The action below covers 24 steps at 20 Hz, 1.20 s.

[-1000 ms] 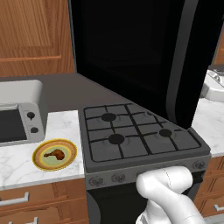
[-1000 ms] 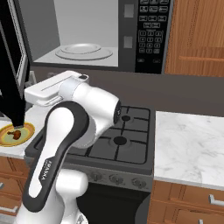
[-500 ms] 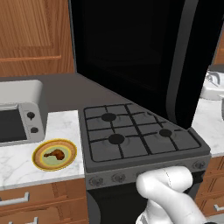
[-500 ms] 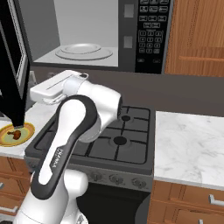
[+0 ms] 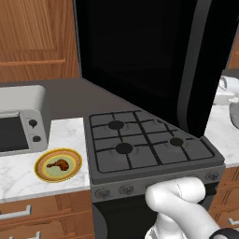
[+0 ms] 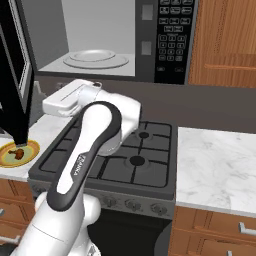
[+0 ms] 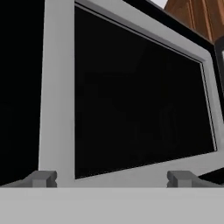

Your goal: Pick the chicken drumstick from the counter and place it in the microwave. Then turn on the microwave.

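Note:
The chicken drumstick (image 5: 59, 164) lies on a yellow plate (image 5: 43, 172) on the marble counter (image 5: 67, 133), left of the stove; it also shows at the left edge as the drumstick (image 6: 18, 153). The microwave (image 6: 172, 35) hangs over the stove, its door (image 5: 140, 56) swung wide open, with the round turntable (image 6: 95, 58) inside. My white hand (image 6: 64, 100) reaches left, close to the open door. In the hand view my gripper (image 7: 112, 178) is open, nothing between its fingertips (image 7: 43, 178), facing the door's dark glass (image 7: 135, 96) up close.
A dark gas stovetop (image 5: 144, 147) sits below the microwave. A silver toaster oven (image 5: 18, 123) stands at the far left of the counter. More marble counter (image 6: 220, 160) lies right of the stove. Wooden cabinets (image 6: 225, 40) flank the microwave.
The arm's upper link and the hand have shifted slightly right, the hand still close to the open door. The gripper stays open. The drumstick and plate have not moved.

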Available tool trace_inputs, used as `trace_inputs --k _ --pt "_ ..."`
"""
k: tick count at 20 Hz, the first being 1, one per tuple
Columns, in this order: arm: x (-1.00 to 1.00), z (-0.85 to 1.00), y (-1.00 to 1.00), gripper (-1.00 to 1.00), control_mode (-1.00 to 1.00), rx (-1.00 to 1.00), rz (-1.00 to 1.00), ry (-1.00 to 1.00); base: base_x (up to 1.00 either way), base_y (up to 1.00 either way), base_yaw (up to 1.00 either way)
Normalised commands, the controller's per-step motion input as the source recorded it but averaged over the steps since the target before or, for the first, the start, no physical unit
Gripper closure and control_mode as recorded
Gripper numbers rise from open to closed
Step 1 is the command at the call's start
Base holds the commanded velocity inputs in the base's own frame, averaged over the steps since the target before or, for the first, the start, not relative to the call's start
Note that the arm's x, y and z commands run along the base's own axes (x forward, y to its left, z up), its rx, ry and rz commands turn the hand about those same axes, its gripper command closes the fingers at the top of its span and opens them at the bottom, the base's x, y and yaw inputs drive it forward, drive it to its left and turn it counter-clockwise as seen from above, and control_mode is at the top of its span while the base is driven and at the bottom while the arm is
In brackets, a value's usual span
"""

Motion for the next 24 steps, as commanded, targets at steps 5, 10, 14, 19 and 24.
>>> trace_inputs --k 5,10,14,19,24 --pt "0.17 -0.08 0.09 -1.00 -1.00 0.00 0.09 0.00 0.00 0.00 0.00" --pt "0.09 -0.05 0.14 -1.00 -1.00 0.00 0.08 -0.01 0.00 0.00 0.00" --pt "0.01 -0.01 0.18 -1.00 -1.00 0.00 0.08 -0.03 0.00 0.00 0.00" --pt "0.00 0.00 0.19 -1.00 -1.00 0.00 0.08 -0.04 0.00 0.00 0.00" --pt "-0.14 0.00 0.27 -1.00 -1.00 -0.01 0.07 -0.02 0.00 0.00 0.00"
